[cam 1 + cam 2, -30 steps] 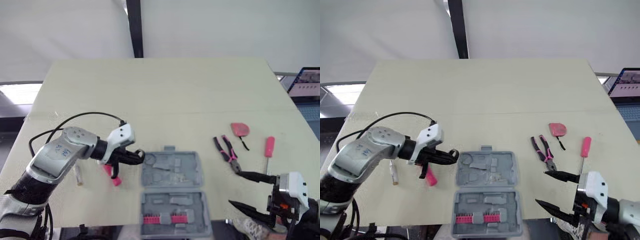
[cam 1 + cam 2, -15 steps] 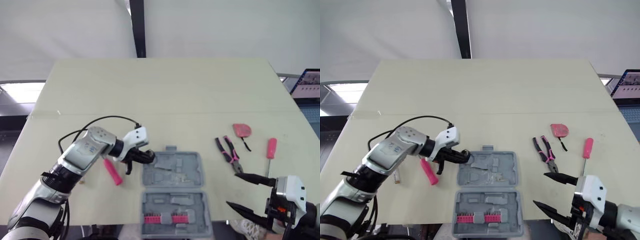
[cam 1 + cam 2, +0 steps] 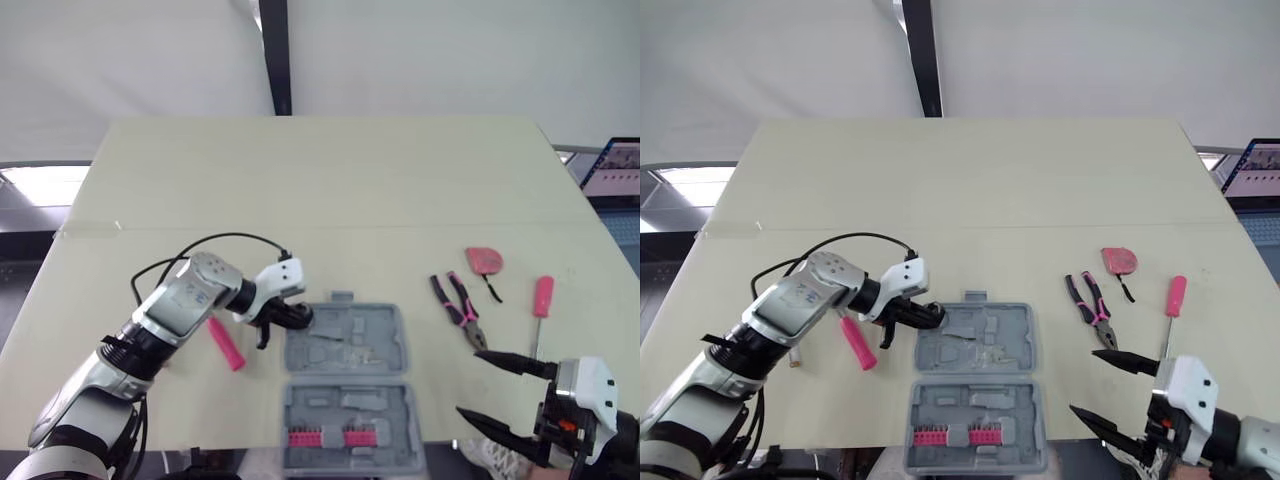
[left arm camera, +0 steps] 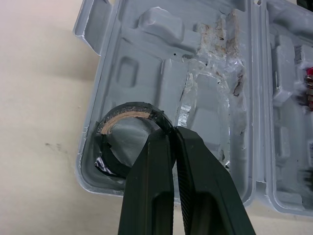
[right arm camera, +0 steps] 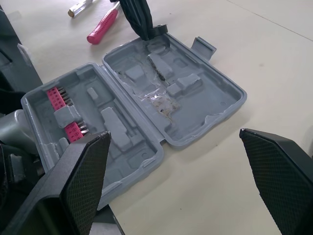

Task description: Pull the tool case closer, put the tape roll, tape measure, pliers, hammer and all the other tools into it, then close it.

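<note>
My left gripper (image 4: 171, 135) is clenched on the wall of the tape roll (image 4: 128, 109), the two black fingers pressed nearly together with the ring's edge between their tips. The roll sits low in a moulded recess at the corner of the tool case (image 3: 345, 340) nearest that gripper, in the half lying farther from me. The roll is tilted a little, its black rim touching the grey plastic. The case lies open and flat, stretching away from my left fingertips toward my right side. A row of pink bits (image 3: 328, 437) is in the near half.

Just beside my left wrist, on the outer side, a pink-handled tool (image 3: 226, 343) rests on the table. My arm covers its far end, so it may be the hammer, but I cannot tell.

My right gripper (image 3: 467, 381) is spread wide and holds nothing. It hangs over the table's near edge, close to the right side of the case and apart from it. Beyond its fingertips lie the pliers (image 3: 457, 308). Farther out are the tape measure (image 3: 481, 260) and a pink-handled screwdriver (image 3: 540, 300).
</note>
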Motion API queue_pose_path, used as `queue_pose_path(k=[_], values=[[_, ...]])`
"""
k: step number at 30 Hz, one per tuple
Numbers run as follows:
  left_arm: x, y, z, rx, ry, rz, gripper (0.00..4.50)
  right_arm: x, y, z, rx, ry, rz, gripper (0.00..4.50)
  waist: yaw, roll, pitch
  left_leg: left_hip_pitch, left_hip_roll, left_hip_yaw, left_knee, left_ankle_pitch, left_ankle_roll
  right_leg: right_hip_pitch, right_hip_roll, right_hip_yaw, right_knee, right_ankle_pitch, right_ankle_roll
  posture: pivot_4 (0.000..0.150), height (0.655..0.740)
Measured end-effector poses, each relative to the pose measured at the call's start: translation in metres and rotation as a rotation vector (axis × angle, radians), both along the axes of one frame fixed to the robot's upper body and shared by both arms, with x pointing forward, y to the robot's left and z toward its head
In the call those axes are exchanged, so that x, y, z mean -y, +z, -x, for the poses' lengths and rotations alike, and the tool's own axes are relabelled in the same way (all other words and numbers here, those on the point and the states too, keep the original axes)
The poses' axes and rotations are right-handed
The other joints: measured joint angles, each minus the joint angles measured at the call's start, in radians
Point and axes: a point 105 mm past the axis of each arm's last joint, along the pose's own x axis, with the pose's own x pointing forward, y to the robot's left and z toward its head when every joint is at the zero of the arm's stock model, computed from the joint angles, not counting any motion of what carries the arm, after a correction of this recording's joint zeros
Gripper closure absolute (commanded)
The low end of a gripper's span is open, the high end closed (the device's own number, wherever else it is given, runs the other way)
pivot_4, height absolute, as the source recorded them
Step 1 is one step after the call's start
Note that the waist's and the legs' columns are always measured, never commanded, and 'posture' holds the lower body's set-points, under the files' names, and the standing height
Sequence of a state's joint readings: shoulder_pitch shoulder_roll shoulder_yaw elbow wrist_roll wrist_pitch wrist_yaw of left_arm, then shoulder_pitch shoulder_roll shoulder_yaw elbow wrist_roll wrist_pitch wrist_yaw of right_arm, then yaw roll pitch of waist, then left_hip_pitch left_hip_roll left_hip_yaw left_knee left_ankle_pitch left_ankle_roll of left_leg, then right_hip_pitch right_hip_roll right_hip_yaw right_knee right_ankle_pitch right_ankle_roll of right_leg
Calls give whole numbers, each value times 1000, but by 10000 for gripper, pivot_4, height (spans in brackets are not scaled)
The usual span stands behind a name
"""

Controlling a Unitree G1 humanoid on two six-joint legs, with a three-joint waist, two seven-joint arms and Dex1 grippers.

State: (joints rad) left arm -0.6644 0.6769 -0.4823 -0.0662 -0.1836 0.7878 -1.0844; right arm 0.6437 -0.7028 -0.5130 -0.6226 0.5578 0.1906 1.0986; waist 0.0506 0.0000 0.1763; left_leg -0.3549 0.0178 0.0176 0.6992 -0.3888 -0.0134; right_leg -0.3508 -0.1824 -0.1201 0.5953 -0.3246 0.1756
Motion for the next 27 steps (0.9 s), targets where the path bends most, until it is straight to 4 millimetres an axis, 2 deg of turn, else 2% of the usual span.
queue_pose_path(k=[20,21,23,25,26,27], values=[[2,-4,-1,7,1,-23,44503,1,1,1,8,-2,6,0,0,0,0,0,0,0,0,0,0,0,0,0,0,0,0,1500,7400],[3,-4,0,6,-1,-21,37408,1,1,1,8,-2,6,0,0,0,0,0,0,0,0,0,0,0,0,0,0,0,0,1500,7400],[4,-4,0,5,-3,-19,29260,1,1,1,8,-2,6,0,0,0,0,0,0,0,0,0,0,0,0,0,0,0,0,1500,7400],[3,-4,-1,8,1,-23,18739,1,1,1,8,-2,6,0,0,0,0,0,0,0,0,0,0,0,0,0,0,0,0,1500,7400],[3,-5,-1,8,5,-25,14537,1,1,1,8,-2,6,0,0,0,0,0,0,0,0,0,0,0,0,0,0,0,0,1500,7400],[3,-5,-1,4,10,-28,14537,1,1,1,8,-2,6,0,0,0,0,0,0,0,0,0,0,0,0,0,0,0,0,1500,7400]])
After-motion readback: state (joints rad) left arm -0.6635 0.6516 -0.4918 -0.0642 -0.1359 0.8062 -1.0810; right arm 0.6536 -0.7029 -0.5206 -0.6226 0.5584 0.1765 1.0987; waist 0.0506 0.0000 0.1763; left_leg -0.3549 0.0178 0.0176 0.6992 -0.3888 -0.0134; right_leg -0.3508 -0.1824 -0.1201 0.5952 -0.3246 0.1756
